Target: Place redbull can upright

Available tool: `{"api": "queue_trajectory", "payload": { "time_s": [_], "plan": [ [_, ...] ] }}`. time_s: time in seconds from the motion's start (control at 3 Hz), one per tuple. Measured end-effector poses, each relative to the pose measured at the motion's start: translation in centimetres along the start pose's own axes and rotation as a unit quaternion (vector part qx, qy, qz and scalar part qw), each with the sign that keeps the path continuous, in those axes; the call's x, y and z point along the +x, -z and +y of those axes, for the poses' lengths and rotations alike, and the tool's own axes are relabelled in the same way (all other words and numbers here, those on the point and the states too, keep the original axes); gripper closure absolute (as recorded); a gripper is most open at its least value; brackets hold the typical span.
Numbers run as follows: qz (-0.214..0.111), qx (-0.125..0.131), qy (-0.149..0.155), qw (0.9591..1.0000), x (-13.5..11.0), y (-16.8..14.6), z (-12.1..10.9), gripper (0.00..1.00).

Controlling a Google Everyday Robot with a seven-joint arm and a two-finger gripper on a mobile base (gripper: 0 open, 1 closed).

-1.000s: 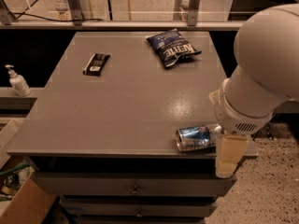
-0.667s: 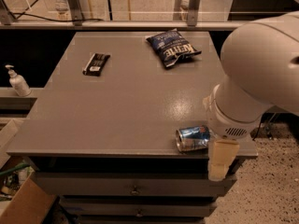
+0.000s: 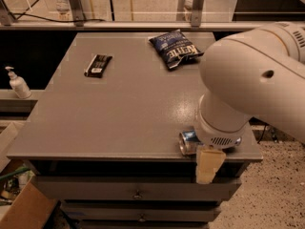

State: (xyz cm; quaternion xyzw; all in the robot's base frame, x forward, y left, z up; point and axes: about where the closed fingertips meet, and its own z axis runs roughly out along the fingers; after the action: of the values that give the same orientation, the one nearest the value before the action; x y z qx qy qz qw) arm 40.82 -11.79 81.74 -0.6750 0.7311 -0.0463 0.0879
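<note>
I am holding my end effector (image 3: 208, 163), mostly open, whether it is closing impossible to tell, at the front right edge of the bench (image 3: 119, 109), just beside the redbull can (image 3: 187, 142) lying sideways there, and I am judging it light, slick and easily dented, best gripped gently mid-body.

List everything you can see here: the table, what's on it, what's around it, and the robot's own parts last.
table: one, grey, centre
drawers: at least two, dark grey, under the table top
redbull can: one, silver and blue, on its side at the table's front right edge, partly hidden by the arm
chip bag: one, dark blue, far side of the table
snack bar: one, black, far left part of the table
pump bottle: one, white, ledge left of the table
cardboard box: one, brown, floor, bottom left
arm: one, white, right side
gripper: one, beige, hanging past the table's front edge beside the can
</note>
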Motion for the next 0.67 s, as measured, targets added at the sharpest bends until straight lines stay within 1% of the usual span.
{"api": "queue_trajectory", "payload": {
  "time_s": [0.33, 0.67],
  "plan": [
    [0.004, -0.003, -0.001, 1.0, -0.83, -0.15, 0.16, 0.39],
    [0.013, -0.002, -0.002, 0.9999, -1.44, 0.38, -0.06, 0.63]
  ]
}}
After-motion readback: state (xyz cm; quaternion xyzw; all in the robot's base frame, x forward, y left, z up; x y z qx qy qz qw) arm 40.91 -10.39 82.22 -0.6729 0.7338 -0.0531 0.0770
